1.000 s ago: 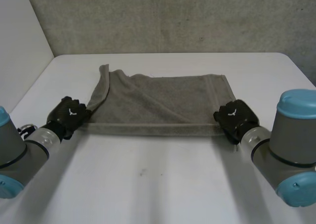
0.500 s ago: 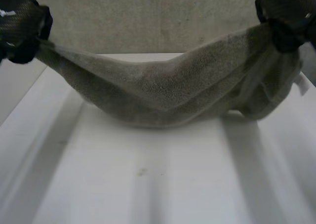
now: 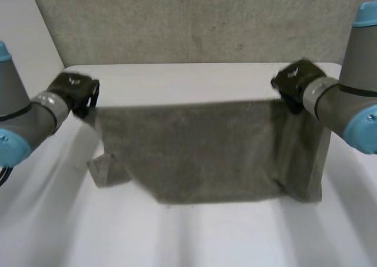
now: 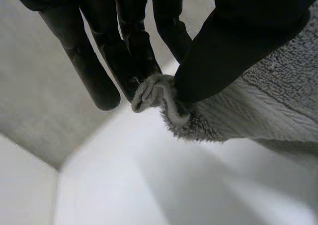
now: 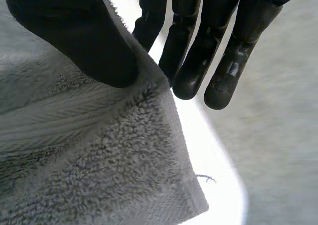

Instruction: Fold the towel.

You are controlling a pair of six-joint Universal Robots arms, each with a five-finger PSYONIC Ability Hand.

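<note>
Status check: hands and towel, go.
Left hand pinching one top corner of the towel. Right hand pinching the other. It hangs spread between them over the table. Nothing in the way.

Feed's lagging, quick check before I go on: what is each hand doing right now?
Left hand: shut, thumb and fingers pinching an upper corner of the grey terry towel.
Right hand: shut, pinching the towel near its other upper corner.
</note>
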